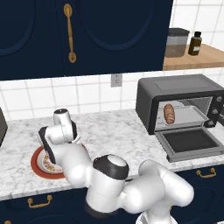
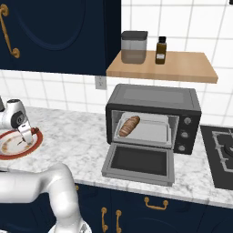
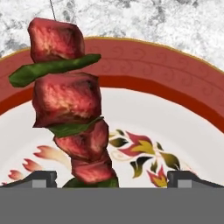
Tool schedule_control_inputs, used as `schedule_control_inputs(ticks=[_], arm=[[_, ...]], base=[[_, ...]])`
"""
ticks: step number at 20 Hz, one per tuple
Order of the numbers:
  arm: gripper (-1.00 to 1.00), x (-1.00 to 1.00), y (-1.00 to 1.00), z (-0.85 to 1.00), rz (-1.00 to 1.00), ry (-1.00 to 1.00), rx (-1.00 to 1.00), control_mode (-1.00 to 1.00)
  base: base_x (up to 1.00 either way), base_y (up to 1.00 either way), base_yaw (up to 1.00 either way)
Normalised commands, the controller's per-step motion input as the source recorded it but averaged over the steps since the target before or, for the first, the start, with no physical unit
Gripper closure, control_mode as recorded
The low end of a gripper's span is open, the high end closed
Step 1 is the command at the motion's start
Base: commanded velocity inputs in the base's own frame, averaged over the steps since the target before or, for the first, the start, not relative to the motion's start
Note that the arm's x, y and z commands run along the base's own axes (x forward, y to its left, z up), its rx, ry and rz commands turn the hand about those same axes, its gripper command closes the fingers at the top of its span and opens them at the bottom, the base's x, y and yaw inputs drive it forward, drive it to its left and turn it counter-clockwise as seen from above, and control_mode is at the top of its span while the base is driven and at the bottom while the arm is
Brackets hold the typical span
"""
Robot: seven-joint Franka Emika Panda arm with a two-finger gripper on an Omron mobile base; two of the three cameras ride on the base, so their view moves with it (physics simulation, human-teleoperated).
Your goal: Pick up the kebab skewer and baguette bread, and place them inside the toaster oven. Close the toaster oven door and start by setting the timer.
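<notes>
White-tiled wall and navy cupboards back a marbled surface [image 2: 82, 136] that carries everything. Toward its right end stands the toaster oven [image 2: 154, 117], its toaster oven door [image 2: 140, 164] dropped flat over the front edge, so the cavity is exposed. Inside, on a pale tray [image 2: 150, 131], lies the baguette bread [image 2: 129, 125], angled, toward the left side of the tray. Near the left end of the surface, close to the front edge, sits a red-rimmed plate [image 3: 175, 74] with a white, flower-painted centre. On it rests the kebab skewer [image 3: 70, 105], red-brown meat chunks with green slices between them, its thin tip reaching past the rim over the marble. The pincer [image 3: 112, 178] hangs low right over the plate with its fingertips [image 3: 40, 178] spread wide apart, the lower end of the skewer between them, nothing clamped. Above the oven, a wooden shelf [image 2: 182, 68] holds a lidded grey canister [image 2: 134, 46] and a small brown bottle [image 2: 160, 50] side by side.
</notes>
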Motion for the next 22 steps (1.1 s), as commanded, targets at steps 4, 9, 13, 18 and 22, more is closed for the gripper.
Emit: schedule_control_inputs(ticks=[4, 9, 13, 18, 22], arm=[[-1.0, 0.11, 0.0, -0.16, 0.0, 0.0, 0.01, -1.0], [1.0, 0.01, 0.0, -0.08, 0.0, 0.0, 0.02, -1.0], [1.0, -0.05, -0.25, -0.1, 0.0, 0.0, 0.03, -1.0], [1.0, -0.27, -0.4, 0.17, 0.0, -0.02, 0.05, -1.0], [1.0, -0.29, -0.52, 0.91, 0.0, -0.15, 0.13, -1.0]], base=[[0.0, 0.0, 0.0], [0.0, 0.0, 0.0], [0.0, 0.0, 0.0], [0.0, 0.0, 0.0], [0.0, 0.0, 0.0]])
